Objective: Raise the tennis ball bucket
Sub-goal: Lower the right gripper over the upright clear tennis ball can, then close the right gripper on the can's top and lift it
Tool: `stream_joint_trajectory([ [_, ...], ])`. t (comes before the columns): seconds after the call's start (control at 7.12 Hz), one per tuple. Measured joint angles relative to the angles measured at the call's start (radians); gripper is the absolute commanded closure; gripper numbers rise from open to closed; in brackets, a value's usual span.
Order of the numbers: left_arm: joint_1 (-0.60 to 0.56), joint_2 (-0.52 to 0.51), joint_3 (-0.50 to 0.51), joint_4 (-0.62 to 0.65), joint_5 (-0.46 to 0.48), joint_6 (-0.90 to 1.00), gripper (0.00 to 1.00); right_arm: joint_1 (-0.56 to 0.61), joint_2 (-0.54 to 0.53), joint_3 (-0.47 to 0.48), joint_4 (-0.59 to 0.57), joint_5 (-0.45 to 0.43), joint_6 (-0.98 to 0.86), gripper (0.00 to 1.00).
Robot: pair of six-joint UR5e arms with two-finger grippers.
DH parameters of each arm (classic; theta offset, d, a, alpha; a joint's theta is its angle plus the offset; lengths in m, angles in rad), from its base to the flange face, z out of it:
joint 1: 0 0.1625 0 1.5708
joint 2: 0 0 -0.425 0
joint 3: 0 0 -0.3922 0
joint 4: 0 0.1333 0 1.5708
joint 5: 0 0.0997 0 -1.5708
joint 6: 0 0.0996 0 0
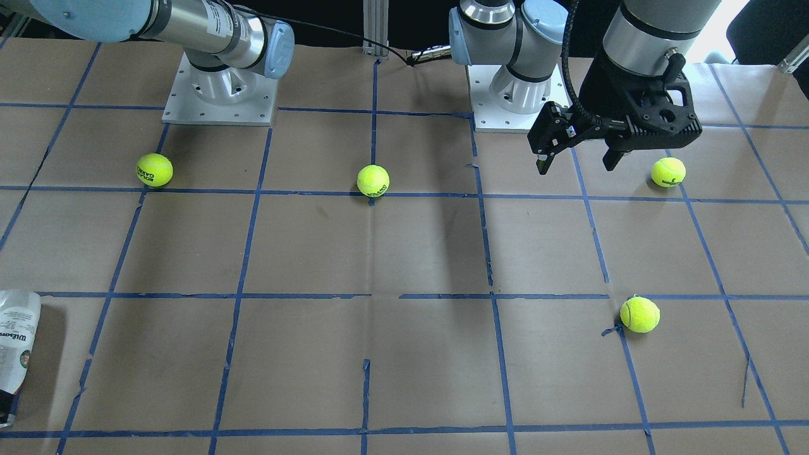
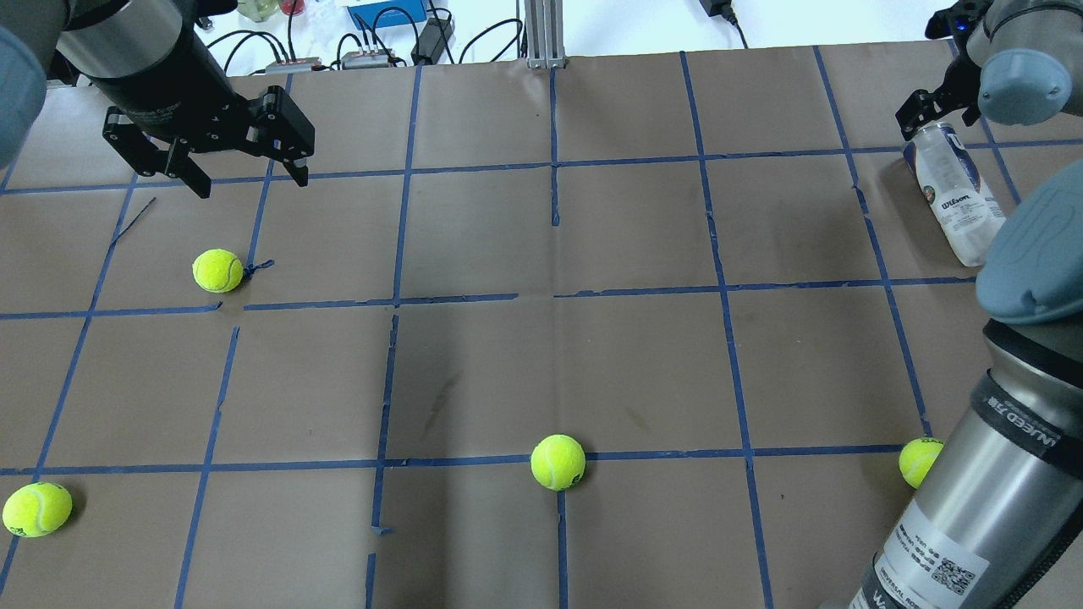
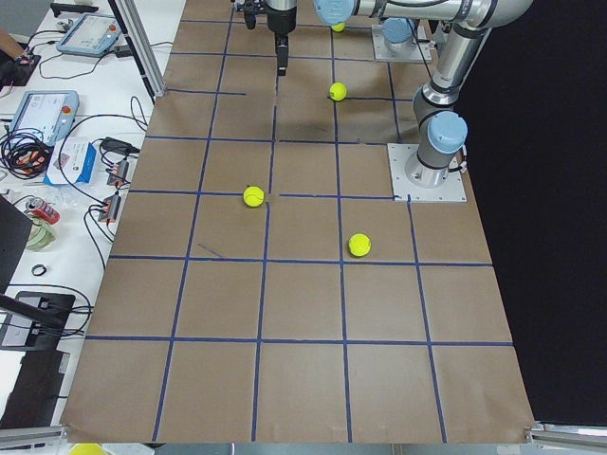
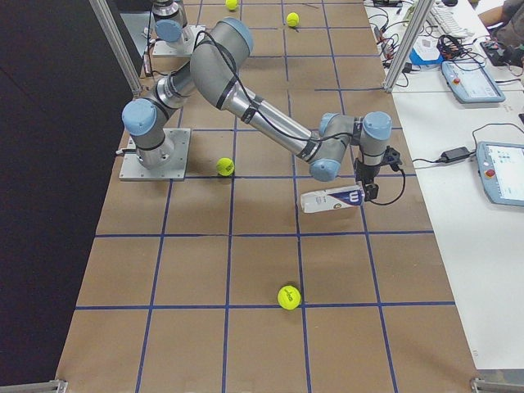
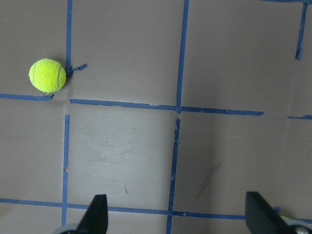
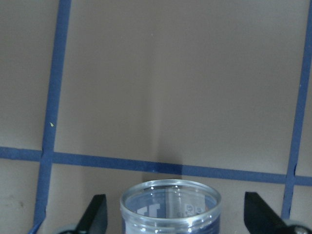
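Note:
The tennis ball bucket (image 2: 954,199) is a clear tube with a white and navy Wilson label. It lies on its side at the table's far right, and it also shows in the front view (image 1: 16,354) and the right side view (image 4: 332,199). My right gripper (image 2: 926,118) is open at the tube's far end. In the right wrist view the tube's rim (image 6: 170,207) sits between the two wide-apart fingers (image 6: 95,217), apart from both. My left gripper (image 2: 252,182) is open and empty, above the table's left side.
Several yellow-green tennis balls lie on the brown paper: one (image 2: 217,271) just near of my left gripper, one (image 2: 557,462) at the middle front, one (image 2: 36,509) at the front left, one (image 2: 918,461) beside my right forearm (image 2: 1007,474).

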Motion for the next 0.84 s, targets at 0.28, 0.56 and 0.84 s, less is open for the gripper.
stream_joint_trajectory([
  [0.28,0.0,0.0,0.0,0.0,0.0,0.0,0.0,-0.006,-0.002,0.02,-0.006,0.003,0.003,0.15],
  [0.56,0.0,0.0,0.0,0.0,-0.002,0.0,0.0,-0.008,-0.011,0.028,0.023,0.004,0.0,0.48],
  [0.84,0.0,0.001,0.0,0.0,-0.003,0.0,0.0,-0.011,-0.052,0.027,0.081,0.013,-0.045,0.48],
])
